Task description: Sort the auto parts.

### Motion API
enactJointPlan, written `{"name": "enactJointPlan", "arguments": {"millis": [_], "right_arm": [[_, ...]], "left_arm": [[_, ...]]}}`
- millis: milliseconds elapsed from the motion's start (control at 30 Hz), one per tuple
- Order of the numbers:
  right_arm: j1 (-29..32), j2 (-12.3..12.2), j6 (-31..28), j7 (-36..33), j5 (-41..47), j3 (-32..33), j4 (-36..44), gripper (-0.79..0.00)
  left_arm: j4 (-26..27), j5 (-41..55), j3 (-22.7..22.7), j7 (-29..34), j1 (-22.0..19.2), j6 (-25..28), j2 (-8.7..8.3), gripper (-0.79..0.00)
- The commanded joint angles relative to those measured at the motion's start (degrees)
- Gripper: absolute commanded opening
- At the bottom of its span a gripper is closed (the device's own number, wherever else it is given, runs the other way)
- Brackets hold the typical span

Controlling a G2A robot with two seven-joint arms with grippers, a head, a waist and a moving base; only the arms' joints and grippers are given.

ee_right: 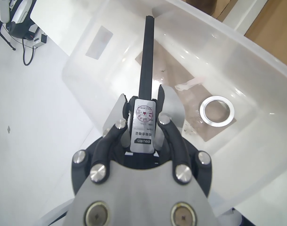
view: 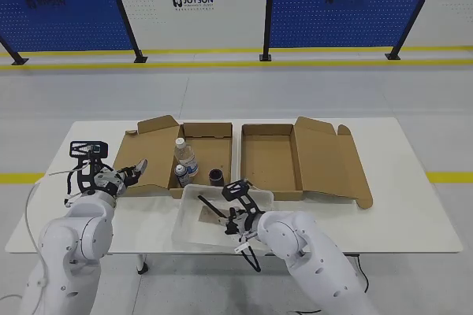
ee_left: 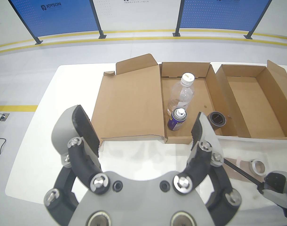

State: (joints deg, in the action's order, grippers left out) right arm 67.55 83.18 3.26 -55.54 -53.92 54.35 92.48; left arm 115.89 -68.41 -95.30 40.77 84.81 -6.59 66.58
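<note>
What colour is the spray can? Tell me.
The spray can is blue; left wrist view.

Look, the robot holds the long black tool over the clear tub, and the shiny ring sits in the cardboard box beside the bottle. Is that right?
Not quite. The shiny ring lies in the clear tub, not in the cardboard box beside the bottle; the right wrist view shows it. The rest holds: the jaws of the right gripper grip the long black tool over the tub.

The left gripper (ee_left: 141, 123) hovers at the robot's left, its two fingers spread wide apart. The right gripper (ee_right: 143, 99) angles downward, its fingers clamped around a black bar (ee_right: 148, 55) near its labelled end.
</note>
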Motion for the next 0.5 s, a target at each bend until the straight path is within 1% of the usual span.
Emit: {"name": "enactJointPlan", "arguments": {"millis": [0, 467], "right_arm": [[0.23, -0.06, 0.23, 0.38, 0.37, 0.22, 0.35, -0.785], [0.17, -0.41, 0.91, 1.06, 1.48, 0.67, 1.57, -0.785]], "left_arm": [[0.00, 0.00, 0.00, 0.00, 0.00, 0.00, 0.00, 0.000], [0.00, 0.00, 0.00, 0.00, 0.00, 0.00, 0.00, 0.000]]}}
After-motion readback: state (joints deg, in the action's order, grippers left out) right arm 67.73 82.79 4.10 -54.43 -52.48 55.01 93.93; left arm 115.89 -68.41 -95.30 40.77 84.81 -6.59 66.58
